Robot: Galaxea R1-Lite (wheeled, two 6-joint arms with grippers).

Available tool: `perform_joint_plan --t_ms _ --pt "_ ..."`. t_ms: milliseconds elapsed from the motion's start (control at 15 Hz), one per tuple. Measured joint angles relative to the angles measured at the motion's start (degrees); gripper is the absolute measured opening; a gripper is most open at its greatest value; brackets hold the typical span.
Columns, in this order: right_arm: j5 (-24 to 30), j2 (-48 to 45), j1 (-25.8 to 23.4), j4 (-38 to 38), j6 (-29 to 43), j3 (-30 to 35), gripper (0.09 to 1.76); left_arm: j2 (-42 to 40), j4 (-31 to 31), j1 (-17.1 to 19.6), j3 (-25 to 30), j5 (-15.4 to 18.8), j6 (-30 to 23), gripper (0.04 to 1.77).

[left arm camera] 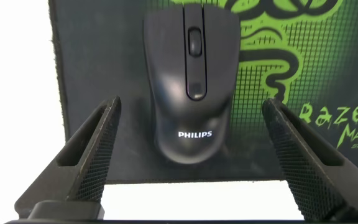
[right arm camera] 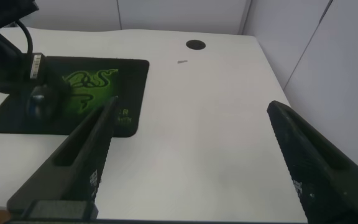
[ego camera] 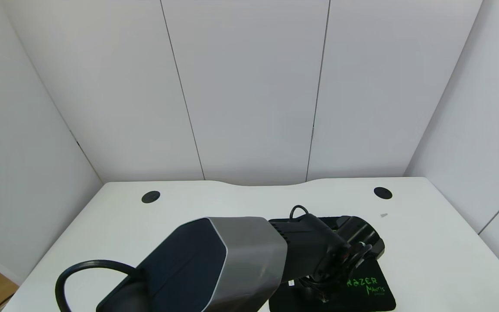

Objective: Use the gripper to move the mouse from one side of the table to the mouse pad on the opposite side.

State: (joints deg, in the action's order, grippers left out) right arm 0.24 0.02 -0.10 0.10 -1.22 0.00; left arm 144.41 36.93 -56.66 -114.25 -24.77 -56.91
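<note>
The black mouse with a white PHILIPS logo lies on the black mouse pad with its green snake emblem. My left gripper is open just above it, one finger on each side of the mouse's back end, neither touching it. In the head view the left arm reaches across to the pad on the table's right half, and the gripper hides the mouse. The right wrist view shows the mouse on the pad. My right gripper is open and empty over the bare white table.
Two round black grommet holes sit near the table's far edge, with a small grey speck by the right one. White walls close in the table behind and on both sides. The left arm's grey shell fills the near middle.
</note>
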Motion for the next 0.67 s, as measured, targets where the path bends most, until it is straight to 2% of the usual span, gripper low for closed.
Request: perform_joint_plan --t_ms 333,667 --pt "0.0 0.0 0.0 0.0 0.0 0.0 1.71 -3.7 0.0 3.2 0.0 -0.4 2.0 1.67" --pt "0.0 0.0 0.0 0.0 -0.1 0.0 1.71 -7.9 -0.7 12.6 0.1 -1.4 3.8 1.69"
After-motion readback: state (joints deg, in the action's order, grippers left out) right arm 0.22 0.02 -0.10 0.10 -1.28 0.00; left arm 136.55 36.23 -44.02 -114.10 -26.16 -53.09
